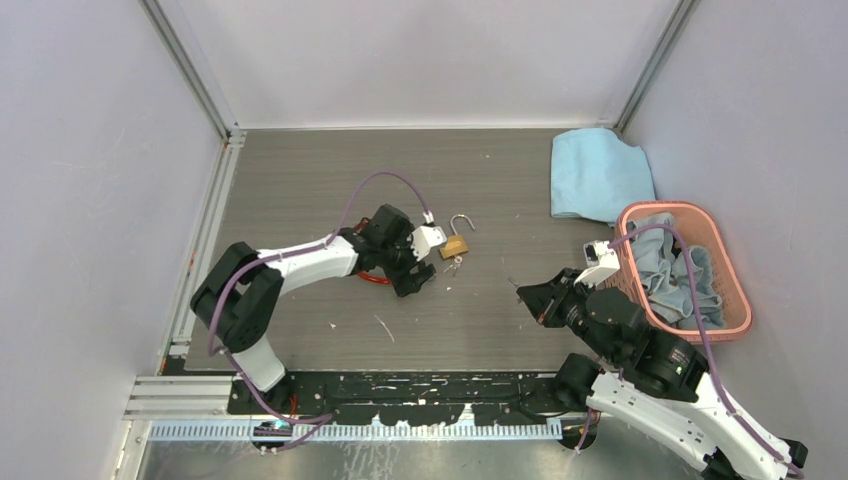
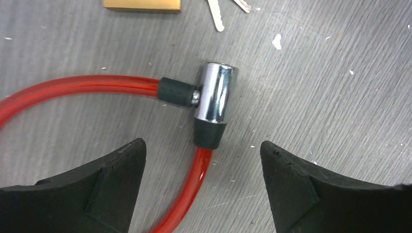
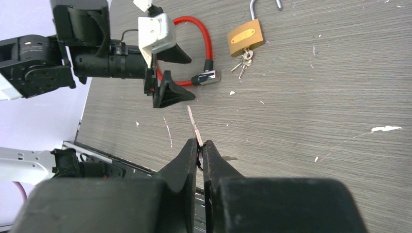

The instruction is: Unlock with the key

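Observation:
The brass padlock [image 1: 455, 245] lies mid-table with its steel shackle swung open. The key bunch [image 1: 454, 266] sits at its bottom edge; I cannot tell if a key is in the keyhole. Both show in the right wrist view, padlock [image 3: 246, 37] and keys [image 3: 243, 62]. My left gripper [image 1: 425, 262] is open and empty, low over the red cable lock's chrome end [image 2: 215, 92], its fingers either side of the red cable. The key tips [image 2: 216, 14] and padlock edge [image 2: 141, 5] lie just beyond. My right gripper [image 1: 520, 290] is shut on a thin pale stick, well right of the padlock.
A pink basket [image 1: 735, 300] holding grey-blue cloths stands at the right, beside my right arm. A folded light blue cloth [image 1: 598, 175] lies at the back right. The red cable loop [image 3: 206, 43] lies under my left gripper. Walls enclose the table on three sides.

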Action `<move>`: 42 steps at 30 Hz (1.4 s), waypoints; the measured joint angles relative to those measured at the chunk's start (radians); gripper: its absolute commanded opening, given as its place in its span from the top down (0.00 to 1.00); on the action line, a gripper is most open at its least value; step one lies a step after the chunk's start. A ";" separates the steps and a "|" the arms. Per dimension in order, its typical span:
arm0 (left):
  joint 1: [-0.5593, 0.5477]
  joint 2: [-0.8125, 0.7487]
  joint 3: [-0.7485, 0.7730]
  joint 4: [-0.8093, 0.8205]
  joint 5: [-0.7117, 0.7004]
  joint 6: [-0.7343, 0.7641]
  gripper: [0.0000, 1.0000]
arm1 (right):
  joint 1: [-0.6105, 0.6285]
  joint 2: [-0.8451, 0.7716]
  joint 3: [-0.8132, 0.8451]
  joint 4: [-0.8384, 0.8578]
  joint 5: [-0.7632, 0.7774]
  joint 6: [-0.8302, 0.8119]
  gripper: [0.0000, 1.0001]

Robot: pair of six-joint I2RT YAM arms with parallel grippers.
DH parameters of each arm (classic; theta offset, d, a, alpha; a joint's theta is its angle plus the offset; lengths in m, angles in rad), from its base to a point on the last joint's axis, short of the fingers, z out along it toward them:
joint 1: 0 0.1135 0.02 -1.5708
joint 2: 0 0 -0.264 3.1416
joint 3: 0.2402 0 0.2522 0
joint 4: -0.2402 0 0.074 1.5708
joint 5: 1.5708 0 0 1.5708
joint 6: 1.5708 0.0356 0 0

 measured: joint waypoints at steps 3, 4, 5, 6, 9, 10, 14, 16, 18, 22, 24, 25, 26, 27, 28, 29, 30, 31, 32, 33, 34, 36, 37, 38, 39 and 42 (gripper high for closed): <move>-0.014 0.032 0.000 -0.002 0.000 -0.005 0.19 | 0.000 0.000 0.000 0.000 0.000 0.000 0.99; -0.018 0.041 0.002 -0.002 0.000 -0.006 0.21 | 0.000 0.000 0.000 0.000 0.000 0.000 0.99; -0.021 0.051 0.006 -0.001 0.000 -0.007 0.24 | 0.000 0.000 0.000 0.000 0.000 0.000 0.99; -0.024 0.062 0.011 -0.001 0.000 -0.008 0.26 | 0.000 0.000 0.000 0.000 0.000 0.000 0.99; -0.026 0.090 0.028 0.002 0.002 -0.011 0.30 | 0.000 0.000 0.000 0.000 0.000 0.000 0.99; -0.026 0.095 0.035 0.003 0.002 -0.014 0.34 | 0.000 0.001 0.000 0.000 0.000 0.000 0.99; -0.025 0.120 0.059 0.014 0.002 -0.020 0.57 | 0.000 0.004 0.000 0.000 0.000 0.000 0.99; -0.025 0.131 0.068 0.023 -0.001 -0.022 0.74 | 0.000 0.004 0.000 0.000 0.000 0.000 0.99; -0.026 0.137 0.075 0.025 -0.006 -0.021 0.89 | 0.000 0.004 0.000 0.000 0.000 0.000 0.99; -0.036 0.134 0.075 0.026 -0.022 -0.006 1.00 | 0.000 0.004 0.000 0.000 0.000 0.000 0.99; -0.040 0.125 0.072 0.019 -0.024 0.001 1.00 | 0.000 0.005 0.000 0.000 0.000 0.000 0.99; -0.041 0.116 0.064 0.013 -0.019 0.003 1.00 | 0.000 0.006 0.000 0.000 -0.001 0.000 0.99; -0.042 0.099 0.054 0.003 -0.012 0.003 1.00 | 0.000 0.008 0.000 0.001 -0.002 0.000 0.99; -0.043 0.079 0.044 -0.006 -0.003 0.003 1.00 | 0.000 0.011 0.000 0.002 -0.003 0.000 0.99; -0.043 0.049 0.029 -0.012 0.010 0.003 1.00 | 0.000 0.017 0.000 0.002 -0.010 0.000 0.99; -0.044 0.020 0.018 -0.015 0.021 0.003 1.00 | 0.000 0.023 0.000 0.003 -0.019 0.000 0.99; -0.045 -0.016 0.000 -0.008 0.034 0.003 1.00 | 0.000 0.029 0.000 0.004 -0.030 0.000 0.99; -0.046 -0.056 -0.022 0.004 0.047 0.003 1.00 | 0.000 0.035 0.000 0.004 -0.043 0.003 0.99; -0.047 -0.087 -0.039 0.012 0.056 0.005 1.00 | 0.000 0.041 0.000 0.003 -0.061 0.007 0.99; -0.054 -0.135 -0.081 0.051 0.065 0.012 1.00 | 0.000 0.045 0.000 0.003 -0.077 0.012 0.99; -0.062 -0.170 -0.114 0.076 0.069 0.022 1.00 | 0.000 0.050 0.000 0.003 -0.098 0.019 0.99; -0.087 -0.242 -0.191 0.120 0.085 0.039 1.00 | 0.000 0.052 0.000 0.000 -0.134 0.031 0.99; -0.098 -0.272 -0.227 0.141 0.097 0.048 1.00 | 0.000 0.052 0.000 -0.003 -0.153 0.037 0.99; -0.107 -0.288 -0.248 0.151 0.107 0.053 1.00 | 0.000 0.052 0.000 -0.008 -0.179 0.046 0.99; -0.115 -0.305 -0.270 0.164 0.124 0.056 1.00 | 0.000 0.052 0.000 -0.013 -0.200 0.053 0.99; -0.117 -0.352 -0.320 0.208 0.178 0.055 1.00 | 0.000 0.054 0.000 -0.023 -0.287 0.081 0.99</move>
